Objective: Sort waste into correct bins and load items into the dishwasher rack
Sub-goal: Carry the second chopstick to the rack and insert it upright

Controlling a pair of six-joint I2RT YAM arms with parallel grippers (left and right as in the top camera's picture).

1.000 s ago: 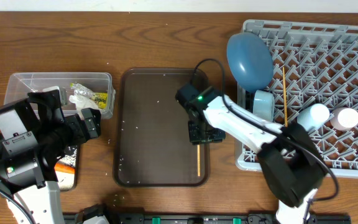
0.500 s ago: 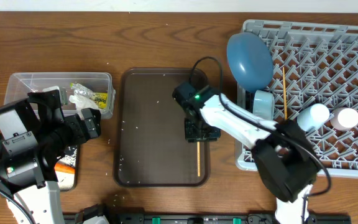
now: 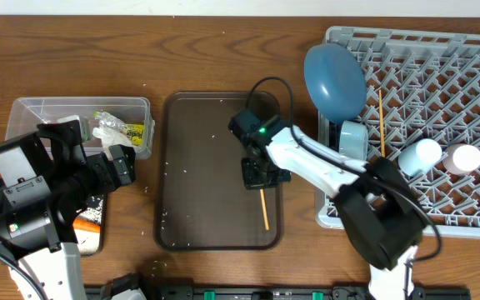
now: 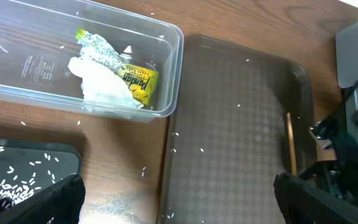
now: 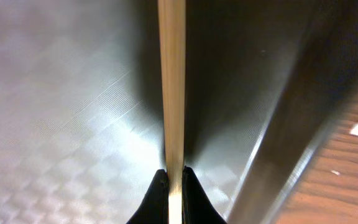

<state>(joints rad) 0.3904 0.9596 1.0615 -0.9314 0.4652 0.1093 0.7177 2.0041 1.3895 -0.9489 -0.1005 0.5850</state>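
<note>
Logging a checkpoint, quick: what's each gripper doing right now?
Left gripper: open, holding nothing.
Right gripper: closed on a wooden chopstick.

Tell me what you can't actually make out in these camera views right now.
- Overhead: the upper end of the chopstick on the brown tray is hidden under the right hand.
- Right wrist: the chopstick's far end runs off the top edge, and the close-up is blurred.
- Overhead: the left arm covers most of the black tray.
- Left wrist: the bottom edge cuts that tray off, so its full contents stay unseen.
</note>
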